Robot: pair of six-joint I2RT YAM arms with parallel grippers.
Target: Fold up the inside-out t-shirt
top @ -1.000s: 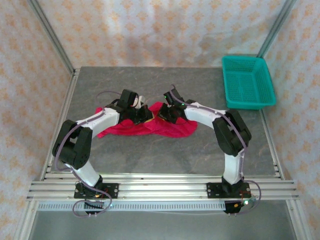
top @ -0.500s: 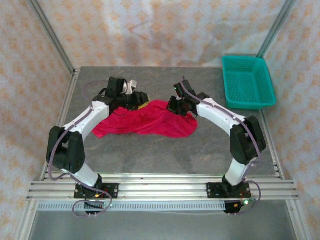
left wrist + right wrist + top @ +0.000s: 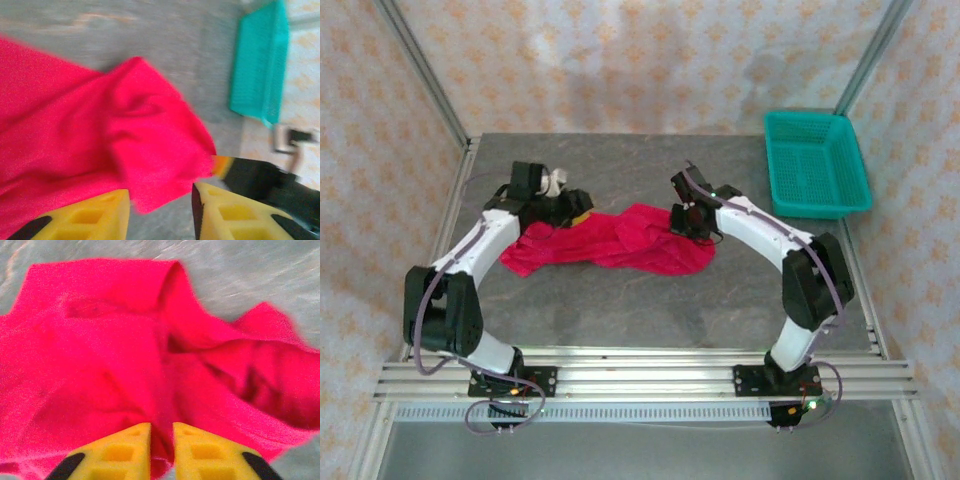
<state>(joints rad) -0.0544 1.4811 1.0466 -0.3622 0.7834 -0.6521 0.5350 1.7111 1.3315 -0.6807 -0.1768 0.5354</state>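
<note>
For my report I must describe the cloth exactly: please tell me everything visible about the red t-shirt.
The t-shirt is bright red, soft-looking fabric. It lies crumpled and spread sideways on the grey table, full of folds. One edge lies beyond the parted fingers of the left claw. Fabric also lies below the narrow gap of the right claw.

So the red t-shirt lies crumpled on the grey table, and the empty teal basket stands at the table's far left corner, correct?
Not quite. The teal basket stands at the far right corner, not the left; the top external view shows it. The rest holds: the red t-shirt lies crumpled on the grey table, and the basket is empty.
</note>
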